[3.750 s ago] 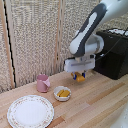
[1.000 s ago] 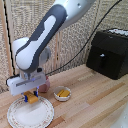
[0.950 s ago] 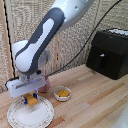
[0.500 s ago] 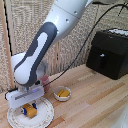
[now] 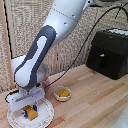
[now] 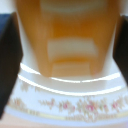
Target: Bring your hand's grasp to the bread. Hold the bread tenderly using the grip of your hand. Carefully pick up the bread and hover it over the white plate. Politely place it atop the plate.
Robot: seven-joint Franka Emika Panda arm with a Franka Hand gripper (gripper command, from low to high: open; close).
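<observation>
My white gripper (image 5: 30, 108) hangs low over the white plate (image 5: 47, 113) at the exterior view's lower left. Its dark-blue fingers (image 5: 23, 113) stand on either side of the golden-brown bread (image 5: 31, 112), which sits at or just above the plate's surface; I cannot tell whether it touches. In the wrist view the bread (image 6: 70, 42) fills the space between the two dark fingers (image 6: 9, 45), with the plate's ornamental rim (image 6: 75, 106) beyond it. The fingers appear shut on the bread.
A small white bowl (image 5: 62, 93) with yellow-orange chunks stands just to the exterior view's right of the plate. A pink cup (image 5: 45, 81) shows partly behind the arm. A black appliance (image 5: 108, 52) stands at the back right on the wooden table (image 5: 95, 107).
The arm carried the bread from near the bowl to the plate at the exterior view's left, then lowered it over the last second down to the plate.
</observation>
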